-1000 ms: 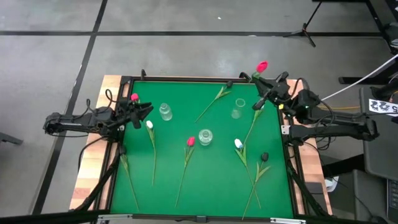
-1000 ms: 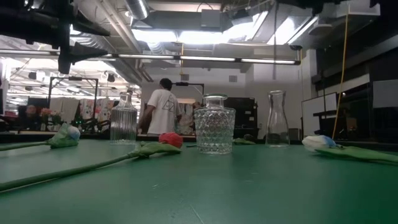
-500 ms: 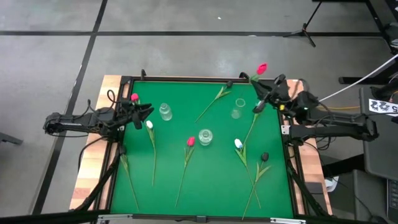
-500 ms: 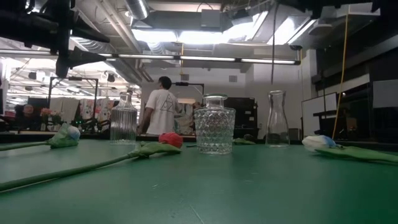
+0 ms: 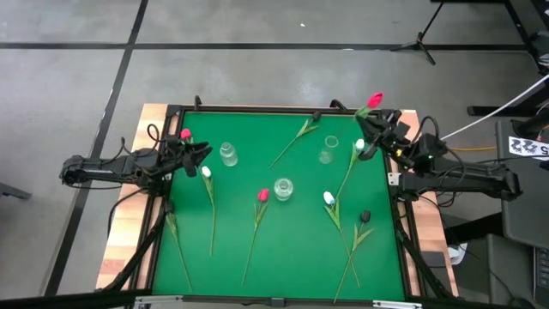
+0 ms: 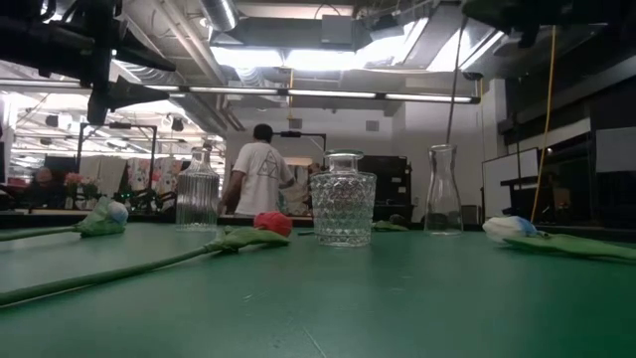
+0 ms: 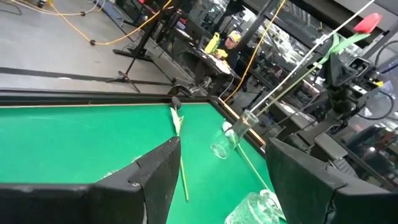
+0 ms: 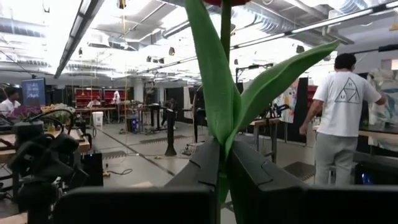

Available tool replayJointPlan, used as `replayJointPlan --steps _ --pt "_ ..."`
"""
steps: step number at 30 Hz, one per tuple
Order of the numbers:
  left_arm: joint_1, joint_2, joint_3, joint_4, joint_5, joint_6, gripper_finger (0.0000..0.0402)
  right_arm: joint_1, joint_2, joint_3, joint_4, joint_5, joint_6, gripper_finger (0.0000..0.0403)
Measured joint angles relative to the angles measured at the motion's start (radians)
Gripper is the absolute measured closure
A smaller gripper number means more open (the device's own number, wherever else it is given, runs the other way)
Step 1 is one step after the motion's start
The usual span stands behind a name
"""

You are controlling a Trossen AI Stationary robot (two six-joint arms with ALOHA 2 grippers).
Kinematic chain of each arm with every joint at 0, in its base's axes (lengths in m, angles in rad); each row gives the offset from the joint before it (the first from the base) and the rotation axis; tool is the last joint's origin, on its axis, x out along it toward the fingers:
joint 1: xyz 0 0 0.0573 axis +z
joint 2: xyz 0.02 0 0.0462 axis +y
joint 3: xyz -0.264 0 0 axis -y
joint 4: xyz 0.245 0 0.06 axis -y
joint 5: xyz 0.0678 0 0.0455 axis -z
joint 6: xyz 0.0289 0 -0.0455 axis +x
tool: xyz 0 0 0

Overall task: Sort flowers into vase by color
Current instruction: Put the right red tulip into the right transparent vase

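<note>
My right gripper (image 5: pixel 371 129) is at the table's far right corner, shut on a red tulip (image 5: pixel 375 100). The head sticks out beyond the table's edge, and in the right wrist view its leaves (image 8: pixel 214 93) rise above my gripper (image 8: pixel 224 168). My left gripper (image 5: pixel 197 154) hovers open at the left edge, touching nothing, between a pink tulip head (image 5: pixel 186 135) and a white one (image 5: pixel 206 172). Other tulips lie flat on the green mat: red (image 5: pixel 263 195), white (image 5: pixel 328 199), dark (image 5: pixel 364 216) and dark (image 5: pixel 316 115). My right gripper pinches the red tulip between its two fingers at the stem where the leaves branch off (image 8: pixel 224 146), a little below the head. The fingers lie across the stem. The head and leaves stand out past the fingertips; what the lower stem rests on I cannot tell.
Three clear glass vases stand on the mat: a ribbed one (image 5: pixel 228 154), a round cut-glass one (image 5: pixel 283 188) and a tall narrow one (image 5: pixel 328 148) close to my right gripper. A black frame rims the mat (image 5: pixel 257 109). A person (image 6: pixel 260 174) walks in the room beyond.
My right gripper has moved toward the table's right edge and slightly toward the near edge, staying shut on the red tulip. The tulip's head has travelled with it, slightly rightward, still beyond the far edge. The left arm has kept still.
</note>
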Motion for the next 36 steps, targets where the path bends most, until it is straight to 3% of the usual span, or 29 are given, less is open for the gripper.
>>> replayJointPlan --steps 17,32,36 --pt "0.000 0.000 0.000 -0.027 0.000 -0.009 0.0171 -0.001 0.079 -0.065 0.011 0.080 0.036 0.0384" --pt "0.000 0.000 0.000 -0.029 0.000 -0.015 0.0171 -0.001 0.267 -0.065 0.009 0.079 0.081 0.0383" --pt "0.000 0.000 0.000 -0.029 0.000 -0.016 0.0171 -0.001 0.267 -0.065 -0.007 0.081 0.078 0.0360"
